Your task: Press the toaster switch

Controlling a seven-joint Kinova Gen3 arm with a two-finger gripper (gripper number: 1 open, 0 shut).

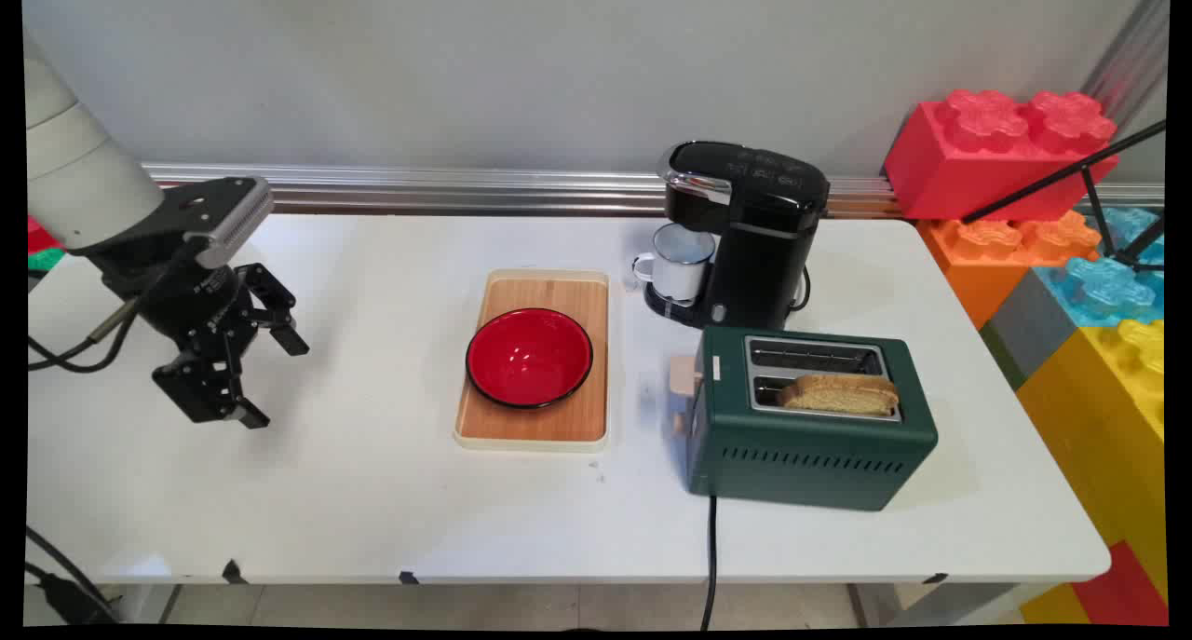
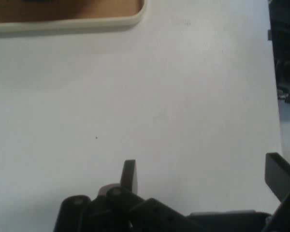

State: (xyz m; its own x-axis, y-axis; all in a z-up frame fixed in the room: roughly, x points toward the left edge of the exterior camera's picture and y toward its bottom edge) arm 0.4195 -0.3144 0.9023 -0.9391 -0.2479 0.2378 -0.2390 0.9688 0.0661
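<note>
At the left of the main view the gripper (image 1: 277, 384) hangs above the bare left part of the white table (image 1: 354, 491), its two fingers spread wide apart with nothing between them; the hand view shows the same gap, one finger (image 2: 129, 175) low at centre and the other at the right edge, with only tabletop (image 2: 183, 106) beneath. Black cables trail from the arm toward 9 o'clock. Well apart from the gripper, at its 3 o'clock, lies a wooden tray (image 1: 568, 416) with a pale rim, and a corner of that tray (image 2: 87, 21) shows along the top of the hand view. A red bowl (image 1: 529, 357) with a dark rim sits on the tray, toward its left side. At 1 o'clock from the tray stands a black coffee machine (image 1: 754, 239) against the back of the table, with a white mug (image 1: 682, 263) set under its spout. Just beside the machine, at its 6 o'clock, is a green toaster (image 1: 810, 444) with a slice of toast (image 1: 840, 393) standing up out of its nearer slot; its black cord (image 1: 712, 556) runs off the near edge. At the far right, beyond the table, big toy blocks (image 1: 1006, 146) in red, orange, blue and yellow are stacked.
</note>
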